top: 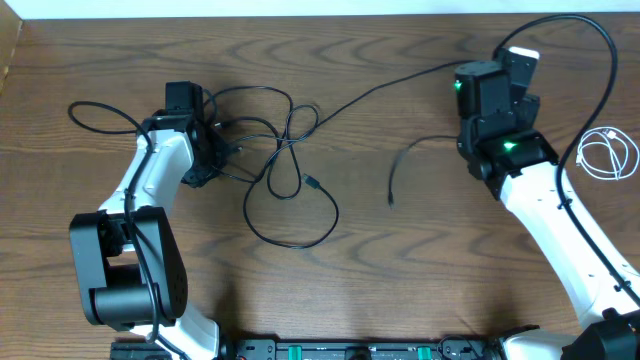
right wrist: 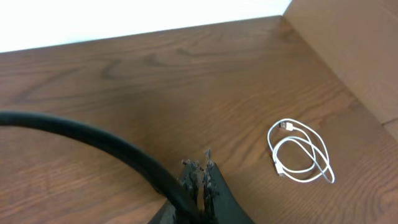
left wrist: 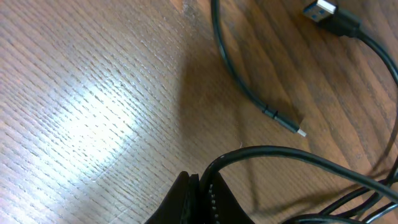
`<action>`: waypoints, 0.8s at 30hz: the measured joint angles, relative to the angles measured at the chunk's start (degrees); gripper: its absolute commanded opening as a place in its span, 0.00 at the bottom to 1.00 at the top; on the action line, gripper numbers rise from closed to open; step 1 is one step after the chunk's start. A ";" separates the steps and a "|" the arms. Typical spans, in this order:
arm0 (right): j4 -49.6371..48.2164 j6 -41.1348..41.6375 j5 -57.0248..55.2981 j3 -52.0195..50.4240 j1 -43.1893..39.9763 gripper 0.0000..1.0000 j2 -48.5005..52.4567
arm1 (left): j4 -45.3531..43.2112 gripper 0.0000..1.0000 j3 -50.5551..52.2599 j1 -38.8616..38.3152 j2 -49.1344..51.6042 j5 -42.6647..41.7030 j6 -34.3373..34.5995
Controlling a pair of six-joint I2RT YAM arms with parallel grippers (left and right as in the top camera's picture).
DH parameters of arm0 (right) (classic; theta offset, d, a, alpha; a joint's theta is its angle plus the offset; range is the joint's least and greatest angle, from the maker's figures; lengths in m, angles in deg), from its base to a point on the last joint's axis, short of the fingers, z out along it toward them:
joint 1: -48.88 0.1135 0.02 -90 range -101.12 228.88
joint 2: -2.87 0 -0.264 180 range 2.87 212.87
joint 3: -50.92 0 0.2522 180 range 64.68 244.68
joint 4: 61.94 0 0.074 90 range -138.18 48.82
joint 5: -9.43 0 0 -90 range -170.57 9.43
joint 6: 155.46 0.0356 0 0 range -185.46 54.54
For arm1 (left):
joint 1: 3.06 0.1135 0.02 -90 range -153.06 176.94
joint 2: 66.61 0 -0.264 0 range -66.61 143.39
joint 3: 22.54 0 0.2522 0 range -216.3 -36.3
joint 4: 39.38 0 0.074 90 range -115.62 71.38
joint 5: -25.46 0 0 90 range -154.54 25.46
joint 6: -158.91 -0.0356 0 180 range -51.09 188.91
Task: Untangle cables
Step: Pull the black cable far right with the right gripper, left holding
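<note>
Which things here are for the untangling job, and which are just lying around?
Job things:
thin black cables, looped together; thin white cable, coiled apart.
Not job things:
thicker black cable fixed to the right arm; brown wooden table.

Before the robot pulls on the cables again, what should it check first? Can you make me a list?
1. Left jaws have a grip: ok, shut on a black cord from the tangle.
2. Right jaws have a grip: ok, shut on the long black cable.
3. White cable is free: ok, coiled alone at the right.
4. Short black piece is free: not ok, it is the loose end of the cable in the right jaws.
5. Tangle is undone: not ok, loops cross each other beside the left arm.
6. Both jaws hold the same cable: cannot tell.
</note>
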 measured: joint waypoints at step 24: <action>7.13 6.67 12.96 0.00 -6.99 0.01 0.00 | -1.79 0.07 0.00 -0.17 -0.02 -3.69 -0.57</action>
